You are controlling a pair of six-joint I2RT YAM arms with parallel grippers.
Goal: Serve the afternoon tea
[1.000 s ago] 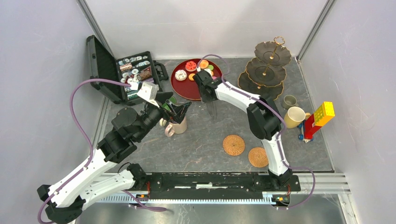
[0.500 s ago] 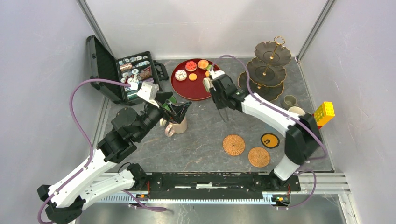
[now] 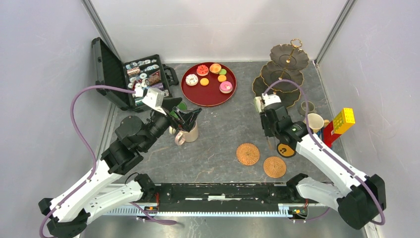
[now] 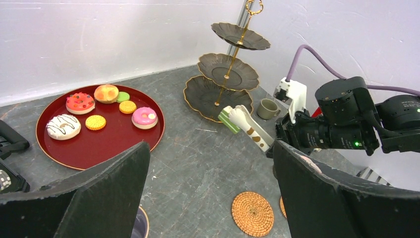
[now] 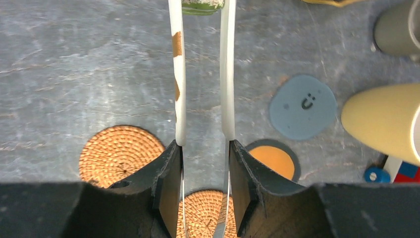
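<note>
Swinging clear of the round red tray (image 3: 210,96), my right arm (image 3: 322,158) now hangs over the right half of the grey stone desk (image 3: 223,134), just in front of the dark three-tier stand with the gold handle (image 3: 289,52). A second ago it was reaching over the tray, and half a second ago it was midway across. My left arm has barely shifted, and its jaws hover over the beige mug (image 3: 188,135).

From the left wrist, my left jaws stand wide apart with nothing between them. Across the desk, my right jaws are closed on the white tongs with brown spots (image 4: 250,131). The tongs' tips pinch a small green toy cake (image 4: 225,121), which is held in the air and lines up with the near rim of the stand's bottom tier. I cannot tell whether it is over the plate yet. The pink-iced toy doughnut (image 4: 144,117) and the other cakes lie on the tray.

From the right wrist, my right jaws are narrow, clamped on the two blades of the tongs, and the green cake sits between the tips at the top edge. Below are bare desk and a woven round coaster (image 5: 121,153). The yellow mug (image 5: 386,124) is at the right and the small grey mug (image 5: 396,29) is in the upper corner.

I judge the pick-up finished and the carry nearly over. What remains is setting this cake on a tier, then returning for the others.
</note>
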